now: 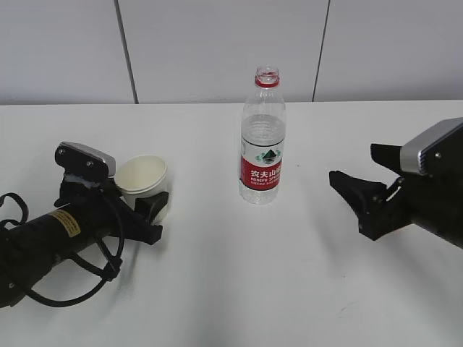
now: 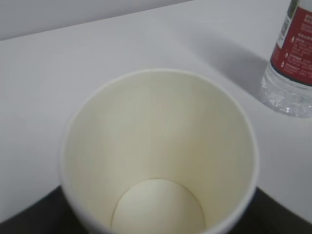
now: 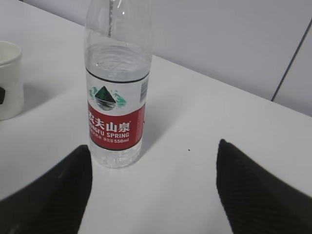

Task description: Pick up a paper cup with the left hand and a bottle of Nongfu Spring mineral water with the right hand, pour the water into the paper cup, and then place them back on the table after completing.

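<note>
Resting low on the table (image 1: 217,289), the left hand (image 1: 148,217) is clamped around the empty paper cup (image 1: 142,181). At centre, the uncapped Nongfu Spring bottle (image 1: 262,137) is stood upright, partly filled. The right hand (image 1: 362,195) is held spread, apart from it.

1. Bottle (image 1: 262,137) stands upright on table (image 1: 231,289), approx. centre, toward the back.
2. Paper cup (image 1: 142,182) sits left of bottle, well apart, nearer the front, w/ left hand (image 1: 141,214) around it.
3. Right hand (image 1: 358,189) lies right of bottle, apart, nearer the front.
</note>
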`<state>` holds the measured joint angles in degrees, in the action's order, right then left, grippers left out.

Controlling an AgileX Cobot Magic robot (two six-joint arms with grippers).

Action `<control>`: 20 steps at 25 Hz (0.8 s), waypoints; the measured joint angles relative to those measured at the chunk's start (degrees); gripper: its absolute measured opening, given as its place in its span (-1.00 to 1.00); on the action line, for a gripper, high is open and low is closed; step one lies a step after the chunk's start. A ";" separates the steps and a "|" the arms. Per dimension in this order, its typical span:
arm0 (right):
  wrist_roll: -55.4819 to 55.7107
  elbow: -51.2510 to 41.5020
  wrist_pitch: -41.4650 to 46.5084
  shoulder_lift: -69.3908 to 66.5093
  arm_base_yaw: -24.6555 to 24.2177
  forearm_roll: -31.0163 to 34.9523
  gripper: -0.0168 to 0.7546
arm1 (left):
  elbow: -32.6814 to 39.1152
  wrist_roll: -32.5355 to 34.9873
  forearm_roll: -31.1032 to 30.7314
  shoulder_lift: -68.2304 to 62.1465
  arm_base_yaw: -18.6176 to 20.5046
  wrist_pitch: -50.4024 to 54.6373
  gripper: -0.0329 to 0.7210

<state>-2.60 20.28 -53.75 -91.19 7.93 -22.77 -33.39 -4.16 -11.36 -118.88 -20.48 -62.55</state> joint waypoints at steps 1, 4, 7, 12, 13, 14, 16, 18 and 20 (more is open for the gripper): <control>0.88 0.90 -0.09 -0.83 0.00 -0.69 0.56 | 0.00 0.00 0.00 0.00 0.00 0.00 0.26; 4.15 3.56 -0.09 -4.53 0.00 -2.25 0.56 | 0.00 -0.01 0.00 0.00 0.00 0.05 0.25; 6.66 7.04 -0.09 -9.13 0.00 -5.46 0.57 | 0.00 -0.01 0.00 0.00 0.00 0.12 0.25; 11.30 12.85 -0.81 -15.35 0.00 -11.98 0.64 | 0.00 -0.01 -0.05 0.00 0.00 0.12 0.25; 11.78 13.98 -1.34 -16.36 0.00 -12.69 0.65 | -0.02 -0.01 -0.05 0.00 0.00 0.12 0.25; 12.14 15.10 -1.94 -17.52 0.00 -13.11 0.66 | -0.02 -0.06 -0.05 0.00 0.00 0.12 0.25; 12.37 17.20 -2.48 -19.39 0.00 -14.38 0.67 | -0.07 -0.06 -0.05 0.00 0.00 0.12 0.25; 13.31 19.47 -2.48 -21.28 0.00 -15.99 0.67 | -0.14 -0.06 -0.05 0.00 0.00 0.24 0.25; 14.10 21.71 -2.48 -22.64 0.00 -17.86 0.67 | -0.14 -0.06 -0.05 0.00 0.00 0.24 0.25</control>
<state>11.50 41.98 -56.23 -113.83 7.93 -40.62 -33.53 -4.22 -11.42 -118.88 -20.48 -62.32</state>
